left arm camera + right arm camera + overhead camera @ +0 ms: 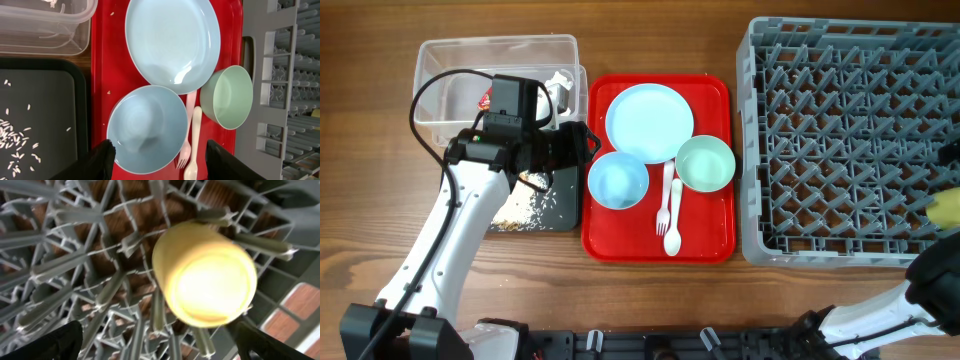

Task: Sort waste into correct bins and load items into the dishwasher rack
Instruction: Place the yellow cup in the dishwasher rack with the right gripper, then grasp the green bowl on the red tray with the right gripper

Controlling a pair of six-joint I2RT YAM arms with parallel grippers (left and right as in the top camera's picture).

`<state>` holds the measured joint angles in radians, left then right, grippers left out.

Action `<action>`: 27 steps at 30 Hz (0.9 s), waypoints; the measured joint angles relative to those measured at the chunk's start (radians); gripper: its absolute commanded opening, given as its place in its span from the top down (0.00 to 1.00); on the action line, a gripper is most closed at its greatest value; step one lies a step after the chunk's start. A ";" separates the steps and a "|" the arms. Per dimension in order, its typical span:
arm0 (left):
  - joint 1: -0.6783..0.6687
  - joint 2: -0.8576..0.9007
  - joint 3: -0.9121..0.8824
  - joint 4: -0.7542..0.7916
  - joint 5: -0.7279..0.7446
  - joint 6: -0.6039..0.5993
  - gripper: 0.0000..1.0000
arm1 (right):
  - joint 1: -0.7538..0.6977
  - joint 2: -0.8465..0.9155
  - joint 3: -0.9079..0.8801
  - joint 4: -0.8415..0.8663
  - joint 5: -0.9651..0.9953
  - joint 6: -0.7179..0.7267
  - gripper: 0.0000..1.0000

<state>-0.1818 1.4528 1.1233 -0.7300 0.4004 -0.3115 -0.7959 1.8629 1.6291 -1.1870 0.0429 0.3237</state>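
My left gripper [160, 162] is open, high above the left edge of the red serving tray, beside the pale blue bowl [147, 127]. The pale blue plate [172, 42], mint green bowl [230, 97], white spoon [196, 140] and fork [184, 159] lie on the same tray. My right gripper [160, 347] is open over the grey rack [75, 265]; the yellow cup [205, 275] rests on the pegs, free of the fingers. Overhead, the cup [945, 207] shows at the rack's [850, 140] right edge.
The clear tub [450, 55] holds the red wrapper [486, 100] and white tissue [558, 85]. The black tray [560, 205] carries rice scraps [525, 205], partly under my left arm. The red serving tray [720, 235] lies between the bins and the rack.
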 measured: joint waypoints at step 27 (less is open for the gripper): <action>0.000 0.000 0.000 -0.037 -0.048 0.004 0.33 | 1.021 -0.026 0.056 0.022 -0.241 -0.482 0.07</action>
<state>-0.1818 1.4528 1.1233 -0.7670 0.3519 -0.3077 0.2253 1.8366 1.6848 -1.1652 -0.1978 -0.1581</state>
